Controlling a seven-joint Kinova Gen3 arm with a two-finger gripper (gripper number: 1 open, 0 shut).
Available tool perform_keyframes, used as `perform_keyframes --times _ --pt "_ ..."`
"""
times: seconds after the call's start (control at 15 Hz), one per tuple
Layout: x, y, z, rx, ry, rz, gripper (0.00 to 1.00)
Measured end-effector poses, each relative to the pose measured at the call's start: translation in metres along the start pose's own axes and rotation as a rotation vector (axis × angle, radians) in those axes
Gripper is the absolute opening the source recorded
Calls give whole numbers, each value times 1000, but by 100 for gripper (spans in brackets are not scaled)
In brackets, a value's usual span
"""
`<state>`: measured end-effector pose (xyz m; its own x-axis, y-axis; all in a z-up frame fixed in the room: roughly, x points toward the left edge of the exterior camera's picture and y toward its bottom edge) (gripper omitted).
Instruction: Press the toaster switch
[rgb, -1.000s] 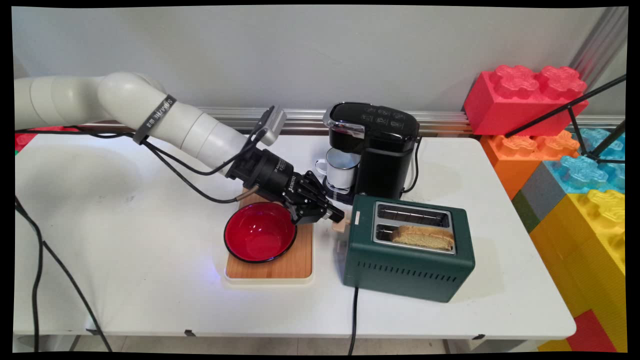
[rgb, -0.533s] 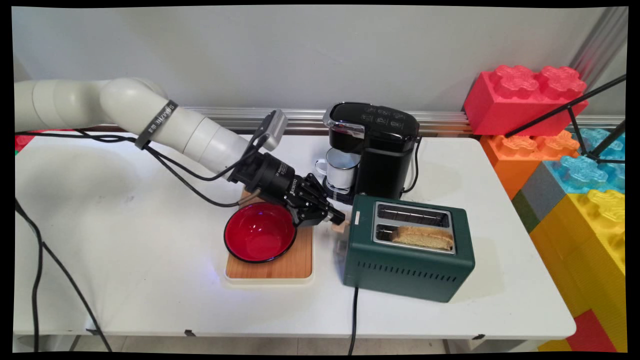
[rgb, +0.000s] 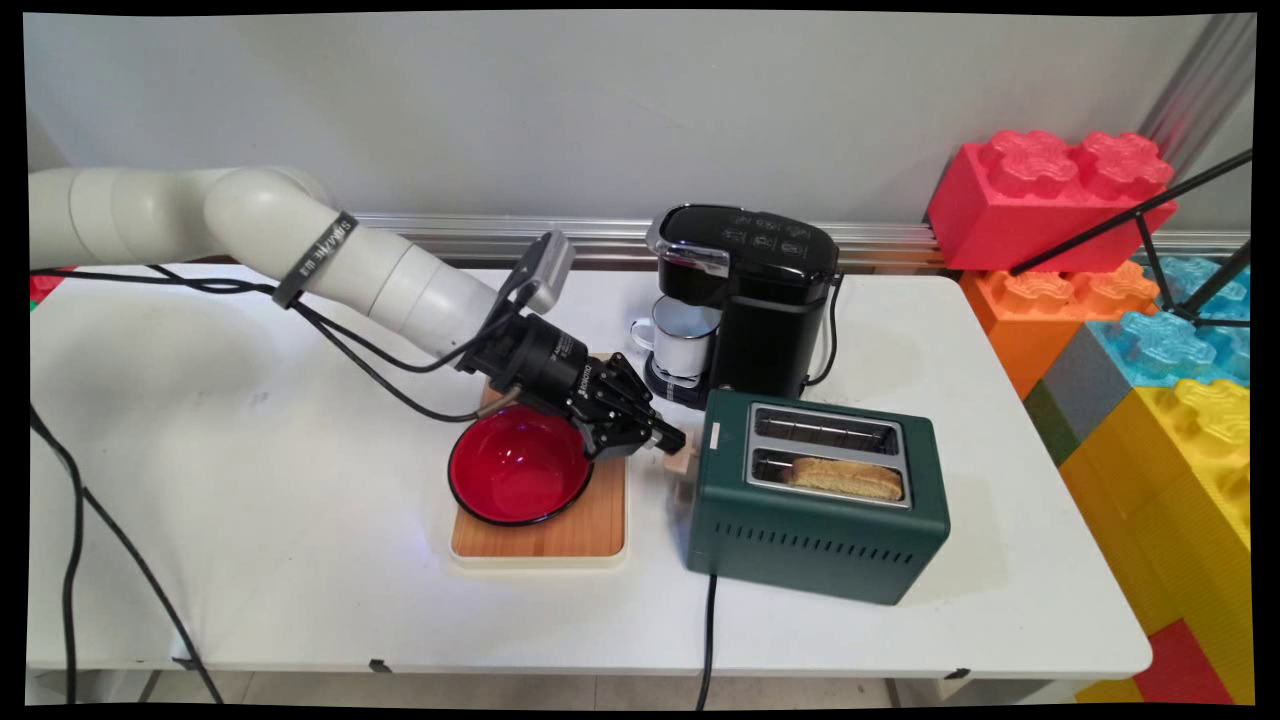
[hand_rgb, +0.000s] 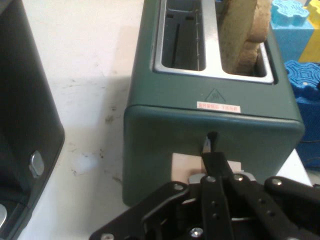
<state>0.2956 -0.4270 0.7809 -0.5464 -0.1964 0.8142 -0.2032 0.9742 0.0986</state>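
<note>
A dark green toaster (rgb: 815, 540) stands right of centre, with a slice of bread (rgb: 845, 478) low in its near slot. My gripper (rgb: 672, 440) is shut, its tips resting on the toaster's pale wooden lever (rgb: 682, 462) at the left end. In the hand view the closed fingertips (hand_rgb: 211, 159) lie over the lever (hand_rgb: 184, 166) below the slit in the toaster's end wall (hand_rgb: 210, 120). The bread (hand_rgb: 245, 30) stands in the right-hand slot; the other slot is empty.
A red bowl (rgb: 518, 478) sits on a wooden board (rgb: 590, 530) just under the arm. A black coffee machine (rgb: 760, 300) with a white mug (rgb: 682, 340) stands behind the toaster. Big toy blocks (rgb: 1050, 195) are stacked at the right. The toaster's cord (rgb: 708, 640) runs off the front edge.
The gripper has moved down a little with the lever under it. The bread has sunk lower into the slot.
</note>
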Motion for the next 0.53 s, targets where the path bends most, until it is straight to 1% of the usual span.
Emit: perform_keyframes --times 0.53 --pt "-7 -4 10 8 -2 -2 0"
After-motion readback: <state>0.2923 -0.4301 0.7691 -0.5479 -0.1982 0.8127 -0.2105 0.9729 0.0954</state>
